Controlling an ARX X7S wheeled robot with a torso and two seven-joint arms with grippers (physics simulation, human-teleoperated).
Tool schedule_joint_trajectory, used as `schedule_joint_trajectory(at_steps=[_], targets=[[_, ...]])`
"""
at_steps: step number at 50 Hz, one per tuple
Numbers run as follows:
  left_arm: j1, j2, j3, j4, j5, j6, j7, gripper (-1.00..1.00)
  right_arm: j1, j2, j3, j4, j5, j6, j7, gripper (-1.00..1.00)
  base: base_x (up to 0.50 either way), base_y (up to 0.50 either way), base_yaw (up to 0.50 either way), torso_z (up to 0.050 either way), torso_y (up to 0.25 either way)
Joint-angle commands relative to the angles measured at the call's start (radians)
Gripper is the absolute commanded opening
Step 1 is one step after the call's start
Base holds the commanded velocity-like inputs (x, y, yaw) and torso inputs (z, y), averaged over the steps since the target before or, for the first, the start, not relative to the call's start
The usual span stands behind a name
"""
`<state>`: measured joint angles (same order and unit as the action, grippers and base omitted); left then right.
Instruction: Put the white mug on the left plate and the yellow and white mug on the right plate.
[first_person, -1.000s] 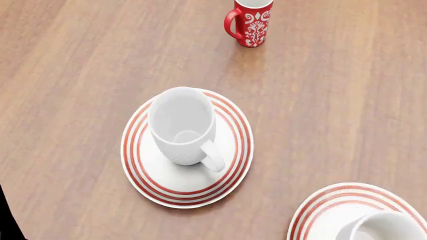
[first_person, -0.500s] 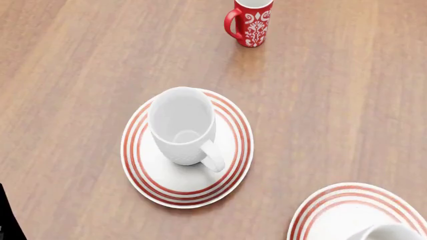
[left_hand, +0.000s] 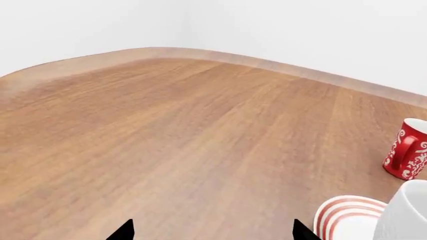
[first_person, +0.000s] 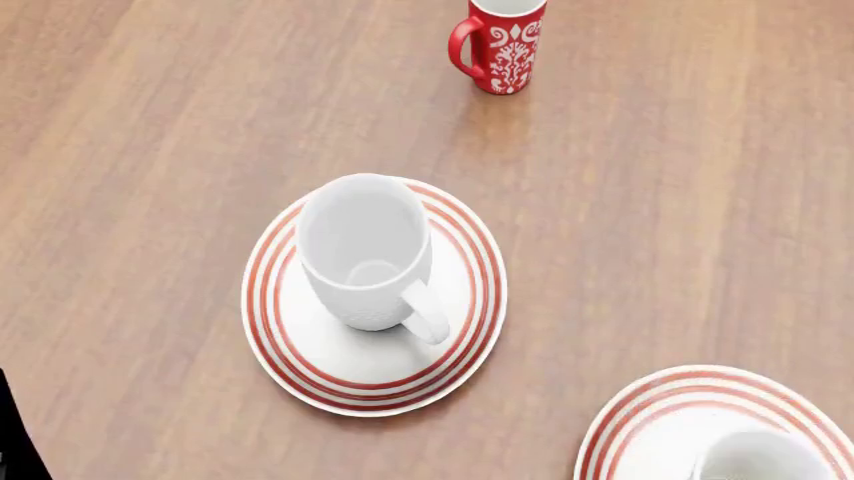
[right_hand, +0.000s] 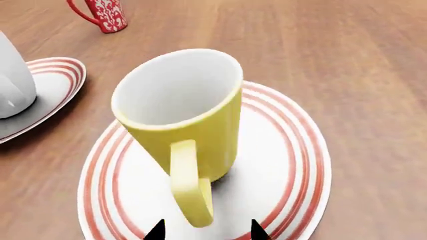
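Note:
The white mug (first_person: 363, 250) stands upright on the left plate (first_person: 461, 345), handle toward me; its side also shows in the left wrist view (left_hand: 408, 215). The yellow and white mug (right_hand: 183, 112) rests on the middle of the right plate (right_hand: 287, 165), with only its white rim (first_person: 761, 458) visible at the head view's bottom edge. My right gripper (right_hand: 207, 231) is open, its two dark tips on either side of the handle's lower end without touching it. My left gripper (left_hand: 213, 232) is open over bare wood, left of the left plate (left_hand: 343, 217).
A red mug with a white pattern (first_person: 502, 45) stands at the far side of the wooden table (first_person: 667, 200), also seen as the red mug (left_hand: 407, 150) and the red mug (right_hand: 103, 14) from the wrists. The table's rounded far edge (left_hand: 167, 50) meets a white wall.
In the head view the yellow and white mug's rim at the bottom right looks smaller and has shifted slightly on the right plate. The white mug and the left plate have not moved.

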<state>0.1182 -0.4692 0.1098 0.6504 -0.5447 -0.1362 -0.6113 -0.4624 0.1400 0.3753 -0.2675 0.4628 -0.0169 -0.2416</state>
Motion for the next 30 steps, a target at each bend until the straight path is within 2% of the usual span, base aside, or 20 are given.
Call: schedule_joint_trajectory(at_steps=[1,4,11,17,23,30], targets=[[-0.011,0.024,-0.036,-0.029,0.008,0.023,0.021,1.0,-0.033,-0.04,0.011,-0.03,-0.077,-0.089,-0.016,1.0,0.0,0.0,0.0,0.0,0.0],[-0.013,0.024,-0.036,-0.031,0.006,0.022,0.022,1.0,-0.064,-0.074,0.022,-0.055,-0.166,-0.22,-0.001,1.0,0.0,0.0,0.0,0.0,0.0],[-0.022,0.026,-0.03,-0.041,0.01,0.024,0.024,1.0,-0.116,-0.105,0.021,-0.116,-0.28,-0.399,0.023,1.0,0.0,0.0,0.0,0.0,0.0],[-0.027,0.027,-0.026,-0.049,0.011,0.027,0.028,1.0,-0.165,-0.105,0.008,-0.198,-0.332,-0.467,0.055,1.0,0.0,0.0,0.0,0.0,0.0],[-0.034,0.028,-0.021,-0.059,0.015,0.033,0.034,1.0,-0.167,-0.074,0.006,-0.31,-0.337,-0.375,0.088,1.0,0.0,0.0,0.0,0.0,0.0],[-0.059,0.031,-0.018,-0.09,0.014,0.038,0.045,1.0,-0.061,0.003,-0.002,-0.426,-0.289,-0.145,0.131,1.0,0.0,0.0,0.0,0.0,0.0]])
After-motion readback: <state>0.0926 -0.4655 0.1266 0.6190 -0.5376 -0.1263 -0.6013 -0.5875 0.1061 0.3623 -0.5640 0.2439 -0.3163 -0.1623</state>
